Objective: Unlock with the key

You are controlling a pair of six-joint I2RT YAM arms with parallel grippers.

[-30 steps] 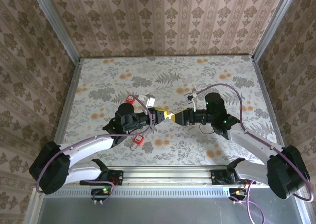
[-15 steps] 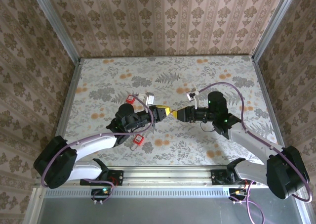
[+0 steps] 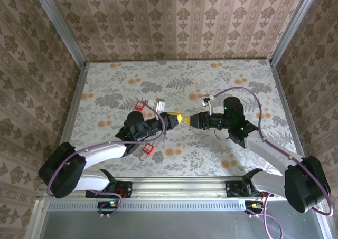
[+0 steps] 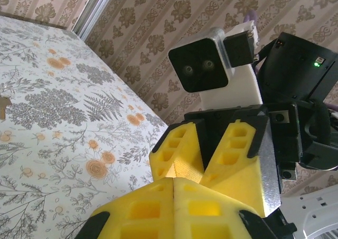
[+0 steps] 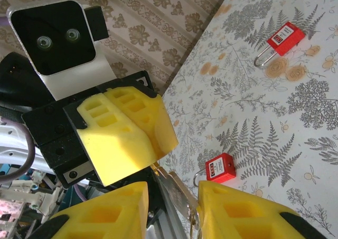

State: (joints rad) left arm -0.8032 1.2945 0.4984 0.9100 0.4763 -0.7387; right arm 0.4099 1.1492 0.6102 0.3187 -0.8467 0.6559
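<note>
Above the flowered counter [image 3: 132, 80] the two grippers met nose to nose. The left gripper [image 3: 179, 118] had its yellow fingers [image 5: 127, 128] pressed together on the end of a silver key [image 5: 174, 189]. The right gripper [image 3: 191, 120] had its fingers apart, with the key lying in the gap between them. Two red padlocks [image 5: 285, 38] [image 5: 221, 168] lay flat on the counter, well apart, and the writing on their white labels was too small to read.
</note>
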